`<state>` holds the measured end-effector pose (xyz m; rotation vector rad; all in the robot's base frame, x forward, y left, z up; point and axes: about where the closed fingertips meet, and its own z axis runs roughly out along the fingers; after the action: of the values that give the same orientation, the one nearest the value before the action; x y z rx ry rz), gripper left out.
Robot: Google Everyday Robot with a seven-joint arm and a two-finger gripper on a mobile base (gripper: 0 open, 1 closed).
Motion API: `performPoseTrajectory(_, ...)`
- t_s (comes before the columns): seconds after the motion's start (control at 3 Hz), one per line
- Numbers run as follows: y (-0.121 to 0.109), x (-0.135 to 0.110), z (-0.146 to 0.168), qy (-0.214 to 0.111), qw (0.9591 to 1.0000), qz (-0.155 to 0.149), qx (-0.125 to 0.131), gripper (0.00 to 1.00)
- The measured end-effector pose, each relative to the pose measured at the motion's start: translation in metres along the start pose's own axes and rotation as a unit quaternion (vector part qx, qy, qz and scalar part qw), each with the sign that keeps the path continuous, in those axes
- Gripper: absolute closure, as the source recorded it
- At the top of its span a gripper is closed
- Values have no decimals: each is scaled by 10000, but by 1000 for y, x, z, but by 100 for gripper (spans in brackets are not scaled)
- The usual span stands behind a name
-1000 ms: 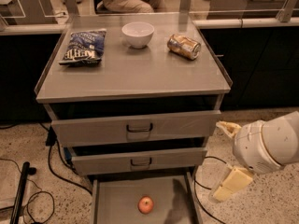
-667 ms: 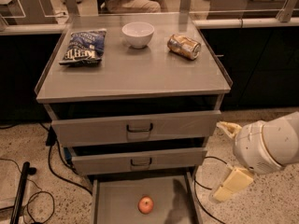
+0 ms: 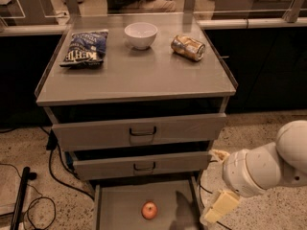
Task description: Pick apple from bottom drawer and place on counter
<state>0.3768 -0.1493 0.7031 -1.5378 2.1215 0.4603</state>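
Observation:
The apple (image 3: 149, 209), small and red-orange, lies on the grey floor of the open bottom drawer (image 3: 120, 205), near its middle. My gripper (image 3: 217, 182) is at the lower right, just outside the drawer's right edge and to the right of the apple. It is open and empty, with one cream finger (image 3: 218, 155) up by the middle drawer's corner and the other (image 3: 220, 207) low beside the bottom drawer. The counter (image 3: 139, 75) is the flat grey top of the cabinet above.
On the counter stand a blue chip bag (image 3: 84, 48) at the left, a white bowl (image 3: 140, 34) at the back middle and a lying can (image 3: 188, 47) at the right. The two upper drawers (image 3: 139, 131) are slightly pulled out. Cables (image 3: 53, 169) run over the floor at the left.
My arm and gripper have moved down and a little left, closer to the bottom drawer's right edge. The apple and the counter items have not moved.

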Motion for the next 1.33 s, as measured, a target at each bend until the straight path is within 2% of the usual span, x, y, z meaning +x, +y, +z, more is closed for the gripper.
performPoseTrajectory(0.33, 9, 25, 44, -118, 9996, 96, -229, 0)
performPoseTrajectory(0.67, 15, 46, 84, -430, 9984, 56, -352, 0)
performPoseTrajectory(1.0, 8, 59, 121, -713, 9966, -68, -419, 0)
performPoseTrajectory(1.33, -4, 69, 155, -805, 9957, -29, -456, 0)
